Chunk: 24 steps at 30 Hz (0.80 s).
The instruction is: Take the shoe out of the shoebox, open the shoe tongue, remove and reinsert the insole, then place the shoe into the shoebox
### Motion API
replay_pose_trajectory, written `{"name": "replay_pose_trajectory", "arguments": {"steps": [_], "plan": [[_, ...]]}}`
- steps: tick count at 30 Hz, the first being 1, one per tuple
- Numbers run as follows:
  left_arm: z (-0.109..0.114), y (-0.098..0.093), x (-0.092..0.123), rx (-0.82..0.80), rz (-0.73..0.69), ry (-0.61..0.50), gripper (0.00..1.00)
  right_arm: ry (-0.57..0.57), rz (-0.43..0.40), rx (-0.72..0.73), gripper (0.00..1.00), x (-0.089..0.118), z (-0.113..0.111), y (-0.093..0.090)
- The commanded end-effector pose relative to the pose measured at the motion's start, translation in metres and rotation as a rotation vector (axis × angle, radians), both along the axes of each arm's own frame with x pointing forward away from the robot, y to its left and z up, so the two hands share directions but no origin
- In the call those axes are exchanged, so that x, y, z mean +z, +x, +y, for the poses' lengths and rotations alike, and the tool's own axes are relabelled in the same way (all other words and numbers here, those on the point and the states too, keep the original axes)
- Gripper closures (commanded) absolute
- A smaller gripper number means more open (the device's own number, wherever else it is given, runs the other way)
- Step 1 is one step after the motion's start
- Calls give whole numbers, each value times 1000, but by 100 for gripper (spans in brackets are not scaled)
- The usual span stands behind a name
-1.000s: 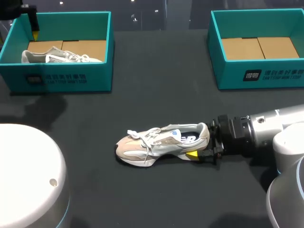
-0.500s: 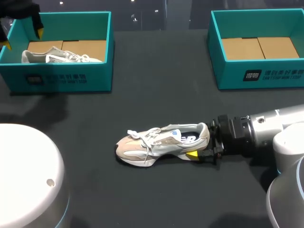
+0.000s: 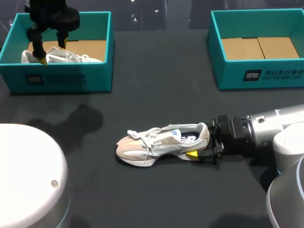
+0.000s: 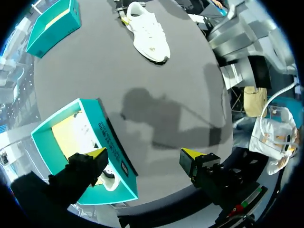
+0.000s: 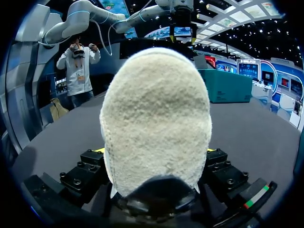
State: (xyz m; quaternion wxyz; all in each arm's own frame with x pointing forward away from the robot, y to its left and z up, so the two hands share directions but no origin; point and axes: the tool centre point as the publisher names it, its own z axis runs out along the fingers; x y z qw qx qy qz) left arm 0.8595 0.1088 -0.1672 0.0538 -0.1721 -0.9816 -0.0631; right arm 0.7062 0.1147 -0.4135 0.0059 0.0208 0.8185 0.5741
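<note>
A beige and white shoe (image 3: 161, 141) stands on its sole in the middle of the black table, toe pointing left. My right gripper (image 3: 203, 147) is at its heel. In the right wrist view the fuzzy heel (image 5: 156, 114) fills the space between the fingers, which press it from both sides. A second pale shoe (image 3: 61, 57) lies in the left teal shoebox (image 3: 61, 78). My left gripper (image 3: 50, 52) hangs open over that box, above this shoe. In the left wrist view its yellow tips (image 4: 99, 154) stand wide apart over the box's front wall (image 4: 111, 147).
A second teal shoebox (image 3: 259, 73) with a bare cardboard floor stands at the back right. In the left wrist view it (image 4: 52, 26) lies far ahead, left of the table shoe (image 4: 149, 35). My arms' white bases fill the front corners.
My left gripper has swung in from the far left corner to over the shoe in the left box. The right gripper and the table shoe have not moved.
</note>
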Motion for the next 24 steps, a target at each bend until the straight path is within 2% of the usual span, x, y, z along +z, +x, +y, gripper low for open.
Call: {"name": "replay_pose_trajectory", "arguments": {"steps": [1,20,24], "plan": [[0,2,0,37,3,-2,0,-3,0,-1,100,0,0,-1],[0,2,0,37,3,-2,0,-3,0,-1,100,0,0,-1],[-28,-41,-30,108,15,-109,0,-3,0,-1,100,0,0,-1]]}}
